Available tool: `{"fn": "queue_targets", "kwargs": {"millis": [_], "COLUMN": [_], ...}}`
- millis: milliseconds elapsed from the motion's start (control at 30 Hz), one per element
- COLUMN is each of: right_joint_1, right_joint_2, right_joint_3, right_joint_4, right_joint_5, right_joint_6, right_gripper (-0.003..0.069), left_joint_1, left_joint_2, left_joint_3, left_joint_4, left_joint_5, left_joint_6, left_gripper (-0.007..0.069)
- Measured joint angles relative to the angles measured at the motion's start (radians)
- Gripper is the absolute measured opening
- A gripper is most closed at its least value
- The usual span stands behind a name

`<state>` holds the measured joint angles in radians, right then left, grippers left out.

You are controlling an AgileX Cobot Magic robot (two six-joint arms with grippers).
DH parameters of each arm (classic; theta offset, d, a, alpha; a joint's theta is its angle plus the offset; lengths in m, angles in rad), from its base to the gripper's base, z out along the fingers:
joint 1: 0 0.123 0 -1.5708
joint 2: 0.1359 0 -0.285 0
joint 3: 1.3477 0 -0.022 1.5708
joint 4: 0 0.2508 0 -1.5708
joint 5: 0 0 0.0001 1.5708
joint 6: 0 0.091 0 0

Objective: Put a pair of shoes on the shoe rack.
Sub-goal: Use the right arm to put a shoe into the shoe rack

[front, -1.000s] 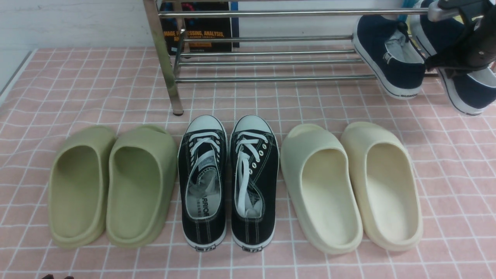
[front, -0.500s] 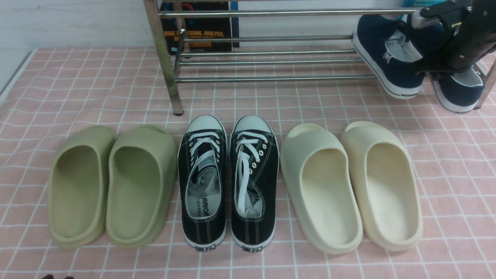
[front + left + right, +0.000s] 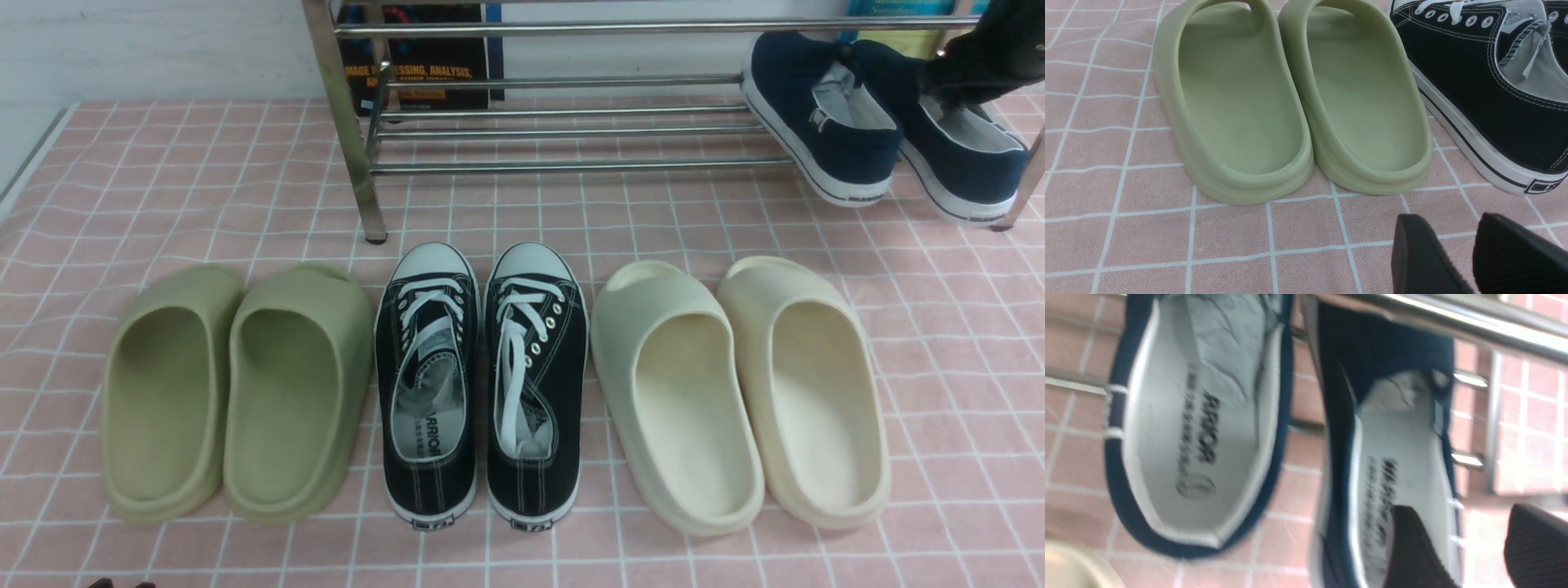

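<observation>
R end effector [image 3: 1464, 512] released shoes [image 3: 849, 155] onto rack [image 3: 571, 166].

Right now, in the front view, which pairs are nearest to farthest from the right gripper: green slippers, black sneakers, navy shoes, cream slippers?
1. Navy shoes, on the rack, right end, just under the right gripper.
2. Cream slippers, before the rack, right side.
3. Black sneakers, middle.
4. Green slippers, far left.

Obs: right end effector [image 3: 1459, 510] held high and far forward; jaws wide apart, apparently gripping nothing, though the wrist view is blurred. Obs: left end effector [image 3: 1449, 218] held above the surface, jaws slightly parted, empty, pointing forward.
</observation>
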<state>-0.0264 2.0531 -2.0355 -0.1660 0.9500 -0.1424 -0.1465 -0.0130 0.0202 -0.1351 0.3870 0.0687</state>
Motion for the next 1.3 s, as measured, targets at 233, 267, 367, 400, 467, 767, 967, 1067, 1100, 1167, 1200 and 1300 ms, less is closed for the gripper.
{"fn": "queue_targets", "kwargs": {"millis": [233, 267, 367, 400, 467, 767, 967, 1067, 1100, 1167, 1200, 1300], "right_joint_1": [-0.053, -0.074, -0.134, -0.144, -0.156, -0.139, -0.131, -0.127, -0.123, -0.118, -0.116, -0.116], "right_joint_2": [-0.047, -0.044, -0.008, 0.008, 0.035, 0.084, 0.089, 0.092, 0.093, 0.093, 0.093, 0.094], "right_joint_3": [0.000, 0.000, 0.000, 0.000, 0.002, 0.015, 0.017, 0.018, 0.018, 0.018, 0.018, 0.020], "right_joint_4": [-0.053, -0.027, 0.060, 0.085, 0.125, 0.295, 0.326, 0.356, 0.371, 0.378, 0.380, 0.380], "right_joint_5": [0.171, 0.203, 0.276, 0.282, 0.288, 0.252, 0.179, 0.119, 0.085, 0.061, 0.061, 0.060], "right_joint_6": [0.001, 0.002, 0.007, 0.007, 0.001, -0.029, -0.029, -0.038, -0.043, -0.048, -0.048, -0.051], "right_gripper": [0.0129, 0.0065, -0.0016, -0.0018, -0.0018, -0.0015, -0.0011, -0.0010, -0.0010, -0.0008, -0.0008, -0.0007], "left_joint_1": [0.000, 0.000, 0.000, 0.000, 0.000, 0.000, 0.000, 0.000, 0.000, 0.000, 0.000, 0.000], "left_joint_2": [0.000, 0.000, 0.000, 0.000, 0.000, 0.000, 0.000, 0.000, 0.000, 0.000, 0.000, 0.000], "left_joint_3": [0.000, 0.000, 0.000, 0.000, 0.000, 0.000, 0.000, 0.000, 0.000, 0.000, 0.000, 0.000], "left_joint_4": [0.000, 0.000, 0.000, 0.000, 0.000, 0.000, 0.000, 0.000, 0.000, 0.000, 0.000, 0.000], "left_joint_5": [0.000, 0.000, 0.000, 0.000, 0.000, 0.000, 0.000, 0.000, 0.000, 0.000, 0.000, 0.000], "left_joint_6": [0.000, 0.000, 0.000, 0.000, 0.000, 0.000, 0.000, 0.000, 0.000, 0.000, 0.000, 0.000], "left_gripper": [0.0239, 0.0239, 0.0239, 0.0239, 0.0239, 0.0239, 0.0239, 0.0239, 0.0239, 0.0239, 0.0239, 0.0239]}}
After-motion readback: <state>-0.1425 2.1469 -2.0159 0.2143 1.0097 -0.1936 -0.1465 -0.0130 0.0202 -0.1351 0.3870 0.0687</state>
